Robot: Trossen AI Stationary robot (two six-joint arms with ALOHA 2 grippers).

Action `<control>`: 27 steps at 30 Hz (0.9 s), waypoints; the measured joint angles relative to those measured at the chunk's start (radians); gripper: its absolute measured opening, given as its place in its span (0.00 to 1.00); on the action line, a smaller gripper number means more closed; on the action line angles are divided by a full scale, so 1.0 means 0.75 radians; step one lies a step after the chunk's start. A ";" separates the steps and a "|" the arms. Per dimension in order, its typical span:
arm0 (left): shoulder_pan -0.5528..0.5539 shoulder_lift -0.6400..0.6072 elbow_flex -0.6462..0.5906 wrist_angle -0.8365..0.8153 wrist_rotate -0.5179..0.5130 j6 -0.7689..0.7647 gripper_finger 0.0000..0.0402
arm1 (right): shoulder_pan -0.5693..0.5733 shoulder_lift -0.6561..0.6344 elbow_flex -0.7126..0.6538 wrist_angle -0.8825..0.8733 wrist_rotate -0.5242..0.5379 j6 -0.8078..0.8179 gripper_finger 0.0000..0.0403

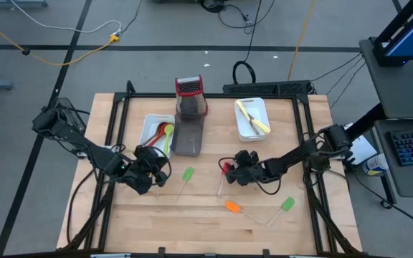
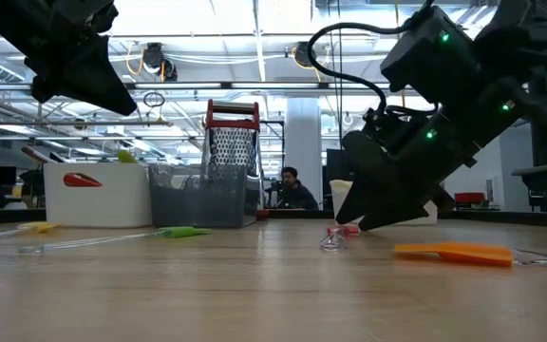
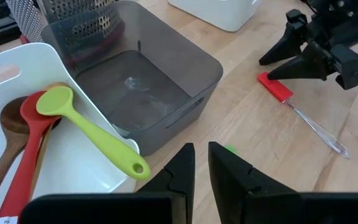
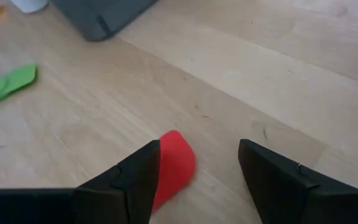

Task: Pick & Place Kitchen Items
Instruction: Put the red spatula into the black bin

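Right gripper [image 1: 229,169] open at red spatula [image 1: 225,170], grey tray [image 1: 189,136] nearby

box grater [image 1: 189,95] behind tray [image 1: 188,136], spoons [image 1: 164,134] left

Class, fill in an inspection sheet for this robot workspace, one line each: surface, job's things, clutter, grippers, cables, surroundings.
Surface: pale wooden table.
Job's things: red spatula, orange spatula and two green spatulas loose on the table; green, red and wooden spoons in the left white tray; yellow utensils in the right white tray.
Clutter: red-topped metal grater; empty grey tray.
Grippers: left gripper nearly closed, empty; right gripper open over the red spatula.
Cables: yellow and black cables on the floor.
Surroundings: seated person beyond the table.
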State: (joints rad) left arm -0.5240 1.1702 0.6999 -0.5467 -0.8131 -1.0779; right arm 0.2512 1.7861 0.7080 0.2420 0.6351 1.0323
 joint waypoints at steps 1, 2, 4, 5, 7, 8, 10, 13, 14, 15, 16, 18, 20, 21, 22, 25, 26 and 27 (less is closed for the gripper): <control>0.000 0.000 0.000 0.000 0.000 0.000 0.12 | -0.001 0.013 0.001 0.003 -0.001 0.019 0.53; 0.000 0.000 0.000 0.000 0.000 0.000 0.12 | -0.001 0.022 0.002 0.005 -0.001 0.039 0.53; 0.000 0.000 0.000 -0.001 -0.001 0.000 0.12 | -0.001 0.034 0.002 0.006 -0.007 0.069 0.53; 0.000 0.000 0.000 -0.001 -0.001 0.000 0.12 | -0.001 0.036 0.002 0.005 -0.016 0.071 0.53; 0.000 0.001 0.000 -0.002 -0.001 0.002 0.12 | 0.004 0.035 0.002 0.009 -0.040 0.071 0.53; 0.000 0.001 0.000 -0.002 -0.001 0.002 0.12 | 0.007 0.035 0.002 0.019 -0.049 0.071 0.52; 0.000 0.001 0.000 -0.002 -0.001 0.002 0.12 | 0.022 0.037 0.000 0.052 -0.050 0.058 0.51; 0.000 0.001 0.000 -0.002 -0.001 0.002 0.12 | 0.048 0.039 0.000 0.086 -0.060 0.059 0.49; 0.000 0.001 0.000 -0.002 -0.001 0.002 0.12 | 0.056 0.039 0.000 0.086 -0.066 0.059 0.47; 0.000 0.001 0.000 -0.002 -0.001 0.002 0.12 | 0.063 0.039 0.000 0.088 -0.069 0.060 0.46; 0.000 0.001 0.000 -0.002 -0.001 0.002 0.12 | 0.069 0.039 0.000 0.089 -0.071 0.061 0.45; 0.000 0.001 0.000 -0.002 -0.001 0.001 0.12 | 0.080 0.040 0.000 0.093 -0.076 0.064 0.42; 0.000 0.000 0.000 -0.002 -0.001 0.000 0.12 | 0.088 0.040 0.000 0.095 -0.078 0.064 0.38; 0.000 0.001 0.000 -0.002 -0.001 -0.001 0.12 | 0.092 0.041 0.000 0.095 -0.079 0.064 0.37; 0.000 0.001 0.000 -0.002 -0.001 -0.001 0.12 | 0.093 0.041 0.000 0.094 -0.080 0.059 0.35; 0.000 0.001 0.000 -0.002 -0.001 -0.001 0.12 | 0.094 0.041 0.000 0.092 -0.086 0.033 0.29; 0.000 0.001 0.000 -0.002 -0.001 -0.001 0.12 | 0.094 0.041 0.000 0.092 -0.085 0.033 0.26; 0.000 0.001 0.000 -0.001 -0.001 -0.002 0.12 | 0.094 0.041 0.000 0.093 -0.085 0.033 0.24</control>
State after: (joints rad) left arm -0.5240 1.1706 0.7002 -0.5476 -0.8135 -1.0790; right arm 0.3214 1.8172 0.7078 0.3115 0.5717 1.0572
